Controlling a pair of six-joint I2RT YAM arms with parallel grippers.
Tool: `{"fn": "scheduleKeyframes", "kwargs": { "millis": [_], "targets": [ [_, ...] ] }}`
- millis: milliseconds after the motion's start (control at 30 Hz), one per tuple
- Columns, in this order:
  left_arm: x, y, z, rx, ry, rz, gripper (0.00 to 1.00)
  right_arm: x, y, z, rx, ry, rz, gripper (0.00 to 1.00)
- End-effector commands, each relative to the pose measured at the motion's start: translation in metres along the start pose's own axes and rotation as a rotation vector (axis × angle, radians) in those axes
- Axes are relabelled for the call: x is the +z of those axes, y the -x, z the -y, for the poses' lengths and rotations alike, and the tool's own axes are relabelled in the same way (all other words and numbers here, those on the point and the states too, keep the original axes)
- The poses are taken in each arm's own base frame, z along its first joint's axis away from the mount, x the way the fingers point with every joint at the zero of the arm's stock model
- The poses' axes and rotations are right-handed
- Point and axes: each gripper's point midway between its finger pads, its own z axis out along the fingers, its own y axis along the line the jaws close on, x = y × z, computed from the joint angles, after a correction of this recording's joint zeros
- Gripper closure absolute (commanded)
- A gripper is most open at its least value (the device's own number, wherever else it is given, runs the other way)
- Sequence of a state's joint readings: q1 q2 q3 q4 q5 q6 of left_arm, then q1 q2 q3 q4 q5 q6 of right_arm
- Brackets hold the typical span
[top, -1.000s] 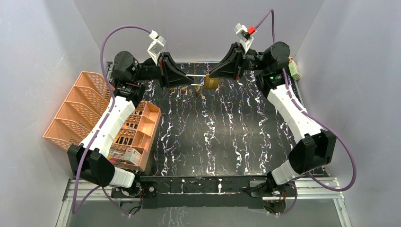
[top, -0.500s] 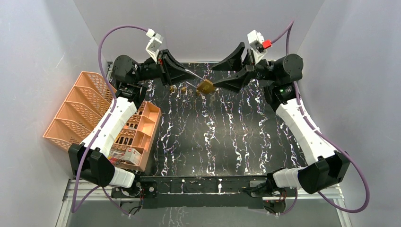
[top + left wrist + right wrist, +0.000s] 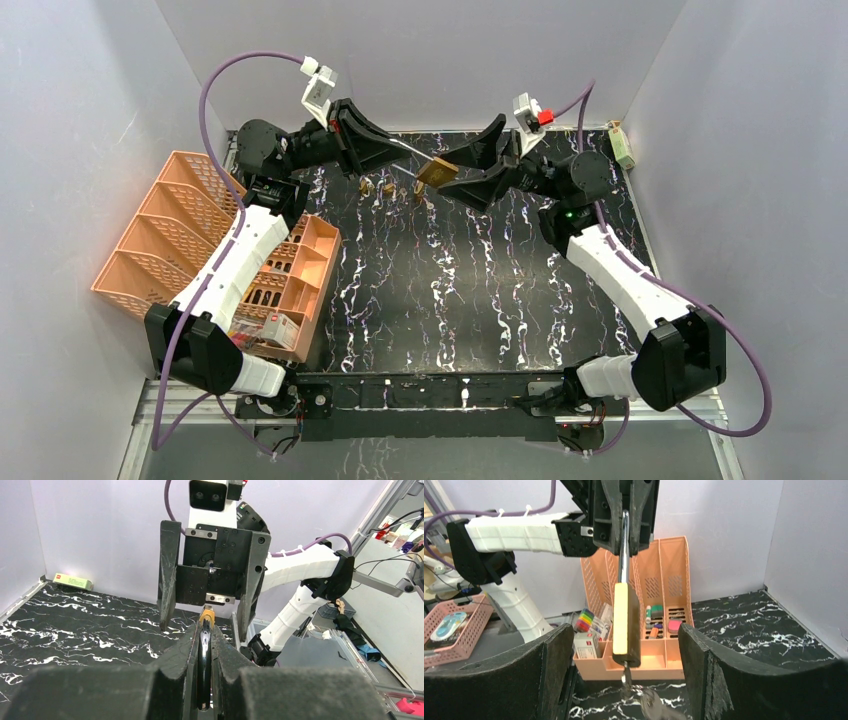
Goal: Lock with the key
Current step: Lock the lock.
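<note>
Left gripper (image 3: 203, 639) pinches padlock (image 3: 626, 625) by shackle (image 3: 624, 545). Right gripper (image 3: 452, 176) wide open around padlock, holding nothing. Key (image 3: 625, 674) hangs underneath.

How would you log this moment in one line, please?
left tool: shut on padlock shackle | right tool: open, flanking padlock body | key: in padlock's underside

White arm shells (image 3: 238, 250), black joints (image 3: 262, 145), purple cables (image 3: 202, 100); black wedge-shaped jaws

top: overhead, whole table (image 3: 450, 300); wrists: close, face-to-face, sharing padlock (image 3: 626, 625)
</note>
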State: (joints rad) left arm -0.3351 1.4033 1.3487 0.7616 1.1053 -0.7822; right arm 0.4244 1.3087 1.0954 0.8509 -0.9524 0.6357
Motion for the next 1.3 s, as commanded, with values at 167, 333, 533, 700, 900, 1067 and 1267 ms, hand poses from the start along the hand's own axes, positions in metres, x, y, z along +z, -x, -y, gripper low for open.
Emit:
{"fn": "scheduleKeyframes", "kwargs": {
  "millis": [167, 333, 533, 700, 900, 1067, 1267],
  "targets": [
    [0.002, 0.035, 0.016, 0.127, -0.001, 0.115, 1.0, 0.026, 0.047, -0.033, -0.128, 0.067, 0.204, 0.2],
    [0.001, 0.039, 0.016, 0.145, 0.006, 0.145, 1.0, 0.037, 0.039, -0.038, -0.09, 0.094, 0.245, 0.23],
    [0.002, 0.046, 0.02, 0.162, -0.004, 0.155, 1.0, 0.037, 0.039, -0.04, -0.092, 0.085, 0.282, 0.23],
    [-0.001, 0.051, 0.024, 0.175, -0.005, 0.161, 1.0, 0.032, 0.04, -0.037, -0.122, 0.032, 0.302, 0.19],
    [-0.003, 0.055, 0.027, 0.185, -0.003, 0.169, 1.0, 0.024, 0.034, -0.034, -0.119, -0.009, 0.317, 0.17],
    [-0.003, 0.057, 0.029, 0.188, -0.009, 0.169, 1.0, 0.026, 0.033, -0.035, -0.099, 0.018, 0.324, 0.21],
    [-0.004, 0.058, 0.028, 0.191, -0.005, 0.177, 1.0, 0.034, 0.035, -0.037, -0.06, 0.084, 0.345, 0.54]
  ]
}}
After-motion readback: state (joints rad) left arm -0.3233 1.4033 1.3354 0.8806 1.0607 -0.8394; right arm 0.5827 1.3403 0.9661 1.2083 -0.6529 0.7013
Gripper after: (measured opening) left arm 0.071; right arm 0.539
